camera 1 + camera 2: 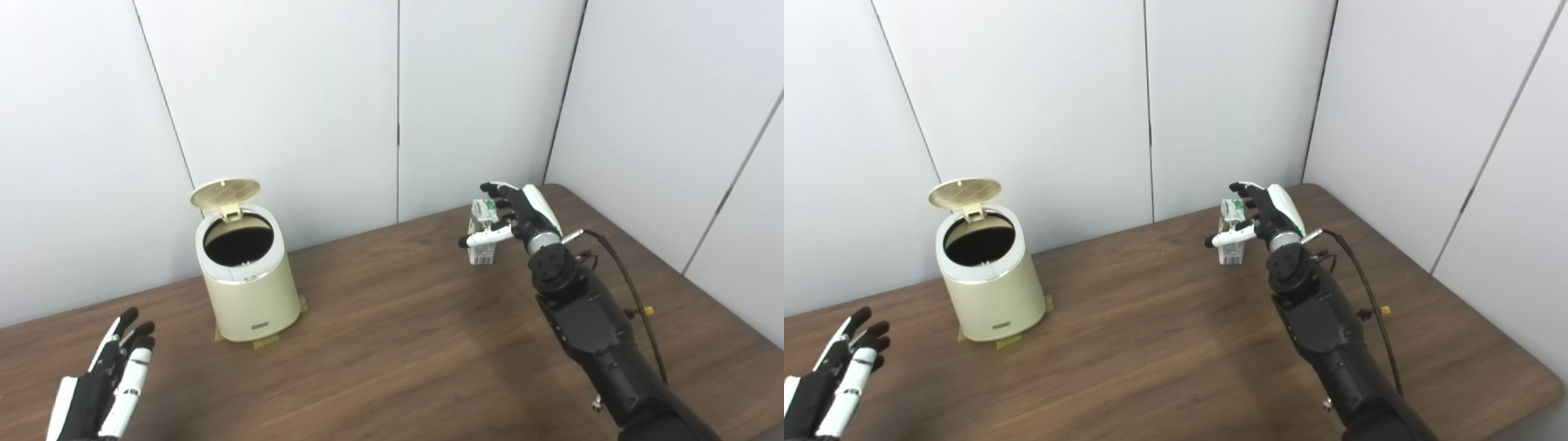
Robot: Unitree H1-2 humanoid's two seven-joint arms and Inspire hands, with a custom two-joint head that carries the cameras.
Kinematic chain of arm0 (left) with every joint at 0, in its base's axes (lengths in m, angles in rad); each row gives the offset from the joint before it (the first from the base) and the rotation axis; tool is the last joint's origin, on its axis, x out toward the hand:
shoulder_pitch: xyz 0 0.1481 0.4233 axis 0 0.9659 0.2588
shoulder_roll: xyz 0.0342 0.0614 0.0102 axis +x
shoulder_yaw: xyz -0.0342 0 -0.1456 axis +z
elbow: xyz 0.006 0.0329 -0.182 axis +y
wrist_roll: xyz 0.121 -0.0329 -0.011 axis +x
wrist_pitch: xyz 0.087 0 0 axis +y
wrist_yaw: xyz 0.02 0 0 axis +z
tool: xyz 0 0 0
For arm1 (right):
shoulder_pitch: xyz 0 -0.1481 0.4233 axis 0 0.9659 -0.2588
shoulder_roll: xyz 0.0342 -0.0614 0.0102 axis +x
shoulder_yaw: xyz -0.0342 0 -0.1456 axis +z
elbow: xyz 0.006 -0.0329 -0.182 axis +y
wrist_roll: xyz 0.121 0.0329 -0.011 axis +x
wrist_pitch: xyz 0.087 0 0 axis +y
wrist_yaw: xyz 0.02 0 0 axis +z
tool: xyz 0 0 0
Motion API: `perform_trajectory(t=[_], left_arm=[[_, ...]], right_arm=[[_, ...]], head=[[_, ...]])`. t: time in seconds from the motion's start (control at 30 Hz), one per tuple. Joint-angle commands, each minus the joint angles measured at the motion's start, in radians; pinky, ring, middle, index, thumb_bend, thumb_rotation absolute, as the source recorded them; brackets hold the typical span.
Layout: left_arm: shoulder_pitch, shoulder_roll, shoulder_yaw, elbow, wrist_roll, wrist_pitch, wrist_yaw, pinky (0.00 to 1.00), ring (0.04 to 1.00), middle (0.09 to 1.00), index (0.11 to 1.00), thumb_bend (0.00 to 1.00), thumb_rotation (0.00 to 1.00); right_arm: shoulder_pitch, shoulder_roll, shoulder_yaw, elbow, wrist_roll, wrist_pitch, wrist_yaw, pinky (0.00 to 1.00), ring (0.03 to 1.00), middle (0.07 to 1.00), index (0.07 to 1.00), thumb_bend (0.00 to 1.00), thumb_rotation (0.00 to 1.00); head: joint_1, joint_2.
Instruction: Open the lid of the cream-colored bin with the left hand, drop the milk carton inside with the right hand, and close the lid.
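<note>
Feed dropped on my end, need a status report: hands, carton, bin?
Left hand open, raised, clear of bin. Right hand open around milk carton, not gripping. Lid up. Table between them unobstructed.

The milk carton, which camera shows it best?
The left eye view: the milk carton appears a bit larger there. The right eye view shows it equally fronted by the right hand.

We look down from our head through two cameras set side by side, facing forward across the table (392, 343) toward the wall panels (275, 92). Both views sit at a middling range and share nearly everything: the bin (989, 278), the milk carton (1232, 236), our two arms. The right eye view shows more of the table's right edge.
</note>
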Motion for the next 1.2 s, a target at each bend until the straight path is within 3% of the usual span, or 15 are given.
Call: perform_trajectory(t=[0.0,0.17,0.23,0.4,0.53,0.7,0.77,0.8,0.87,0.97,1.03,1.17], left_arm=[[-0.027,0.009,-0.004,-0.032,0.017,-0.007,0.006,0.92,0.913,0.906,0.963,0.26,0.75],[-0.029,0.004,0.001,-0.027,0.016,-0.01,0.009,0.89,0.911,0.904,0.952,0.27,0.77],[-0.028,0.005,-0.002,-0.026,0.021,-0.01,0.008,0.89,0.91,0.902,0.948,0.27,0.78],[-0.035,0.006,-0.008,-0.041,0.039,0.014,0.009,0.94,0.92,0.897,0.939,0.28,0.83],[-0.042,0.008,-0.004,-0.031,0.037,0.009,0.007,0.95,0.932,0.902,0.936,0.3,0.86],[-0.042,0.01,-0.001,-0.023,0.042,0.005,0.011,0.96,0.93,0.904,0.934,0.31,0.79],[-0.043,0.014,-0.001,-0.016,0.05,0.002,0.013,0.96,0.928,0.902,0.932,0.3,0.78],[-0.044,0.018,-0.002,-0.012,0.053,-0.001,0.013,0.96,0.929,0.902,0.933,0.29,0.78],[-0.046,0.021,-0.001,-0.005,0.052,-0.011,0.012,0.96,0.928,0.9,0.934,0.28,0.78],[-0.05,0.022,0.005,0.004,0.04,-0.025,0.013,0.95,0.916,0.897,0.935,0.28,0.77],[-0.054,0.028,0.003,0.01,0.045,-0.033,0.015,0.95,0.917,0.894,0.931,0.27,0.77],[-0.059,0.03,0.001,0.009,0.056,-0.019,0.019,0.95,0.922,0.894,0.928,0.27,0.77]], right_arm=[[-0.064,-0.036,-0.002,-0.007,-0.012,-0.01,-0.015,0.73,0.843,0.855,0.823,0.95,0.11],[-0.069,-0.042,0.024,0.015,-0.023,-0.001,-0.018,0.75,0.825,0.84,0.802,0.93,0.09],[-0.069,-0.045,0.036,0.021,-0.033,-0.005,-0.026,0.72,0.792,0.815,0.785,0.95,0.09],[-0.058,-0.062,0.058,0.045,-0.047,-0.046,-0.032,0.59,0.702,0.767,0.761,0.97,0.09],[-0.057,-0.074,0.068,0.095,-0.05,-0.102,-0.046,0.63,0.71,0.741,0.733,0.97,0.11],[-0.051,-0.066,0.056,0.109,-0.051,-0.134,-0.096,0.59,0.645,0.664,0.647,0.94,0.07],[-0.051,-0.063,0.054,0.114,-0.054,-0.136,-0.114,0.55,0.602,0.626,0.617,0.92,0.05],[-0.052,-0.062,0.055,0.118,-0.058,-0.139,-0.126,0.52,0.565,0.593,0.555,0.72,0.09],[-0.053,-0.062,0.06,0.128,-0.065,-0.15,-0.149,0.47,0.512,0.504,0.508,0.57,0.02],[-0.053,-0.063,0.073,0.147,-0.077,-0.183,-0.181,0.4,0.421,0.49,0.495,0.53,0.0],[-0.052,-0.06,0.076,0.153,-0.08,-0.193,-0.189,0.33,0.379,0.469,0.533,0.52,0.0],[-0.049,-0.054,0.076,0.151,-0.078,-0.21,-0.2,0.31,0.369,0.466,0.547,0.51,0.0]], head=[[0.002,0.002],[0.009,0.008],[0.009,0.008],[0.022,0.019],[0.009,0.018],[0.01,0.014],[0.01,0.013],[0.011,0.013],[0.013,0.012],[0.014,0.012],[0.013,0.012],[0.013,0.009]])
